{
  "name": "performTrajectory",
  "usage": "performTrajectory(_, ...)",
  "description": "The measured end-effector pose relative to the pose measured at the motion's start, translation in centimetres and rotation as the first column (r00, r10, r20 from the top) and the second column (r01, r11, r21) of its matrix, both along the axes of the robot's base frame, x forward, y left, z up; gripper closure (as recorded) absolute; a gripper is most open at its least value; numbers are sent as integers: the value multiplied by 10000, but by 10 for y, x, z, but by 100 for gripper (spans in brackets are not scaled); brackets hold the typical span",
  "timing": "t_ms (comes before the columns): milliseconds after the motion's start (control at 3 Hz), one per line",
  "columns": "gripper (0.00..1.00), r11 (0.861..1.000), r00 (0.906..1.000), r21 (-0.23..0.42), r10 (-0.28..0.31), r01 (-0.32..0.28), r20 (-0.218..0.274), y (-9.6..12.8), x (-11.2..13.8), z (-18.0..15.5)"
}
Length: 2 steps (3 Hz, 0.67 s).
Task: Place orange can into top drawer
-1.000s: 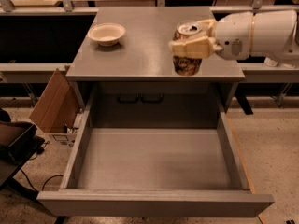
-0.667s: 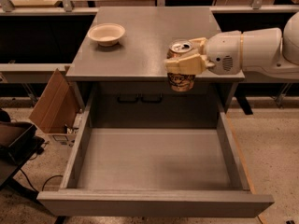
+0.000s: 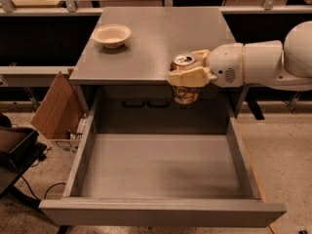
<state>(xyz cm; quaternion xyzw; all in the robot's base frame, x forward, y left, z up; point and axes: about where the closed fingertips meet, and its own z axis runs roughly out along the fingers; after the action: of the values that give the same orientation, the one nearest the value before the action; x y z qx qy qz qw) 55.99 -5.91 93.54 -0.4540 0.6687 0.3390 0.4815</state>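
Can [image 3: 186, 95] moved forward to bench [image 3: 161, 38] front edge, above drawer [image 3: 161, 165] rear; I see gripper [image 3: 185, 77] clamped on it, axis vertical, top up.

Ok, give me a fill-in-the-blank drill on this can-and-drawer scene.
The gripper grips the orange can, which stands ____. The top drawer is pulled ____. Inside it lies ____. The cream bowl sits on the tabletop, to the can's ____ in the camera view.
Missing: upright; open; nothing; left.
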Motion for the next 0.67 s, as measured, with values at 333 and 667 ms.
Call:
performTrajectory(333,100,10000,9997,70,-55,57,-246,7,-17,-84)
performTrajectory(667,100,9999,9995,-124,-57,53,-317,14,-28,-155)
